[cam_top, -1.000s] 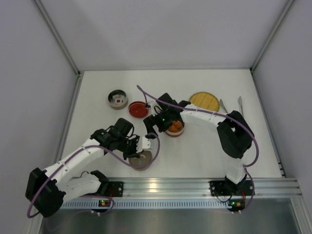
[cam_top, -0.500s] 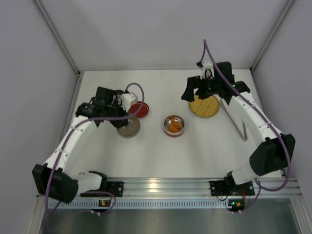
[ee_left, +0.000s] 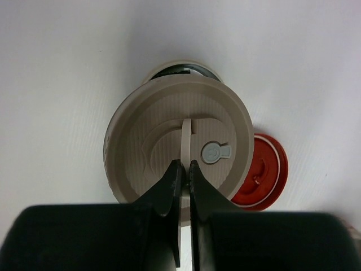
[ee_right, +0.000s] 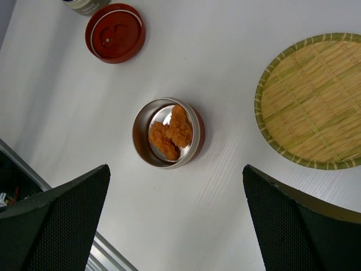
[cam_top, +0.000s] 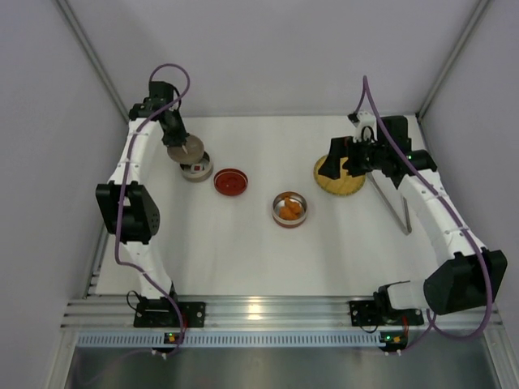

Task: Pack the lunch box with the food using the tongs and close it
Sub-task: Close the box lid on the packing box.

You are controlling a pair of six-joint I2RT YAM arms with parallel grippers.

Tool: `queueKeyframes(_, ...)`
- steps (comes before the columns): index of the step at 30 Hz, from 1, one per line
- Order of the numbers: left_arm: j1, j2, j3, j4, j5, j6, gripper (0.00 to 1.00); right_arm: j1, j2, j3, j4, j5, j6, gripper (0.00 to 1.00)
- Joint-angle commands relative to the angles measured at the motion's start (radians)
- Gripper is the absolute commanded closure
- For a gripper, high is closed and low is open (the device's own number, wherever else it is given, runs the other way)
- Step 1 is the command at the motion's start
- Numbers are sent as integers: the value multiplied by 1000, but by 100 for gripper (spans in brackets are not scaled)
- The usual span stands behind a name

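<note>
My left gripper [ee_left: 185, 165] is shut on the raised tab of a beige round lid [ee_left: 177, 141]. It holds the lid just above a grey lunch box tin [cam_top: 197, 171] at the far left, which the lid mostly hides. A red-sided tin [ee_right: 168, 134] with orange food chunks [ee_right: 172, 132] stands mid-table. My right gripper [ee_right: 177, 220] is open and empty, raised over the yellow woven plate's [cam_top: 340, 176] near-left edge. The silver tongs [cam_top: 391, 201] lie right of the plate. In the top view the left gripper [cam_top: 180, 144] is at the lid [cam_top: 185, 151].
A red lid [cam_top: 230, 181] lies flat between the two tins, also the red lid [ee_right: 115, 32] in the right wrist view. White walls close in the table on the left, back and right. A metal rail [cam_top: 268, 312] runs along the near edge.
The left arm carried the beige lid from the near middle to the far left, over the grey tin. The right arm moved from the orange-chunk tin to the plate.
</note>
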Motion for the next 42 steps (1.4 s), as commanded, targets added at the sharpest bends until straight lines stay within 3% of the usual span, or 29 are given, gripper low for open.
queueKeyframes(1,-2,25,36,16,-118,-222,100,-26,-47,-1,-1,-8,3,1)
queueKeyframes(6,1,37,-59,72,-93,-309,100,-34,-46,-24,9,-10,5,1)
queueKeyframes(14,8,-21,-300,319,-63,-380,100,-34,-46,-47,26,-37,9,1)
queueKeyframes(23,7,8,-291,360,-53,-405,100,-34,-46,-59,31,-37,11,1)
queueKeyframes(42,24,86,-237,287,-35,-415,100,-35,-39,-70,39,-39,14,1)
